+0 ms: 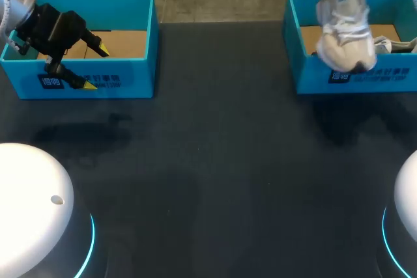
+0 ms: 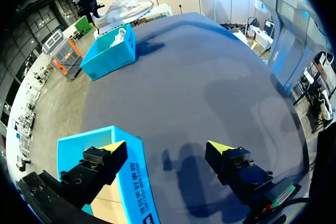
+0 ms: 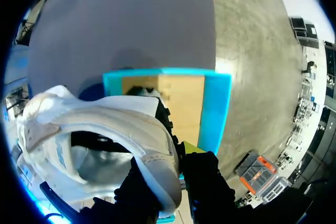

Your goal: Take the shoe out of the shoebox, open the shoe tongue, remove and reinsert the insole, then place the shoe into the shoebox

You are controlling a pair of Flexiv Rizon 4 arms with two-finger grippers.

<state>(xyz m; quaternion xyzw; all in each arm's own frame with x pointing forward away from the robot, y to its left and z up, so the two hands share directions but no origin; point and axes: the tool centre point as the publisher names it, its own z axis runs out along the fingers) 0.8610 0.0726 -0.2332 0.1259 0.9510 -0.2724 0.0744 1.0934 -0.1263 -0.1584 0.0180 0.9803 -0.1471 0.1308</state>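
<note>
- Overhead light falls dim and even on my dark table (image 1: 215, 161).
- My left pincer (image 2: 165, 147) casts soft, faint shadows on it.
- The white domes of my arms catch the most light.
- Cyan rings glow around my arm bases (image 1: 32, 206).

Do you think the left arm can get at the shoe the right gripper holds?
Probably, though right across the table: the left gripper is open, nothing stands between them, and the shoe hangs clear above its box.
</note>
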